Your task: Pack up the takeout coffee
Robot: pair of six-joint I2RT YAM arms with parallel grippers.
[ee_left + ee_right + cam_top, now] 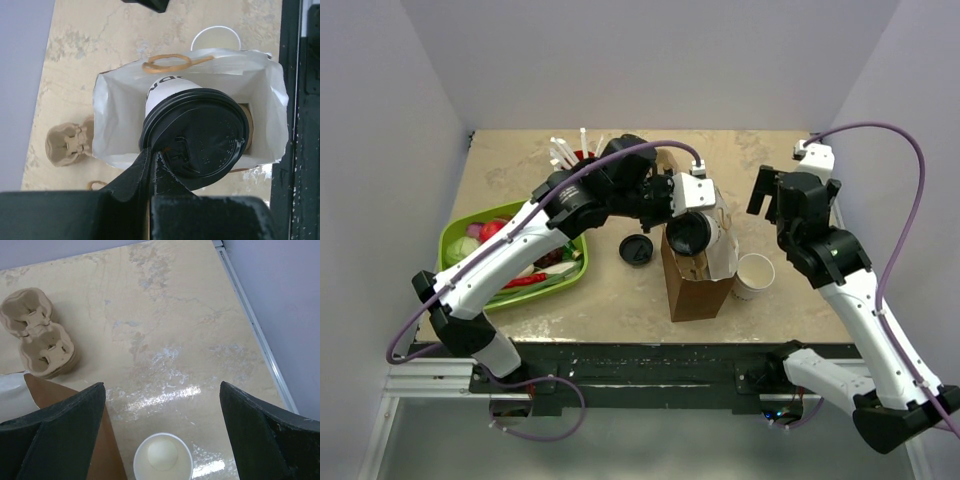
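The takeout coffee (197,137), a white paper cup with a black sip lid, hangs tilted in the open mouth of the brown paper bag (115,115), its lower part inside the white-lined opening. My left gripper (152,155) is shut on the rim of its lid. From above, the coffee (688,232) sits at the top of the standing bag (695,285), with the left gripper (672,212) just left of it. My right gripper (162,387) is open and holds nothing, hovering above the table to the right of the bag; in the top view the right gripper (768,195) is apart from everything.
A lidless white cup (754,275) stands right of the bag, below the right gripper. A loose black lid (635,249) lies left of the bag. A cardboard cup carrier (42,337) lies behind it. A green tray (455,232) of vegetables sits left.
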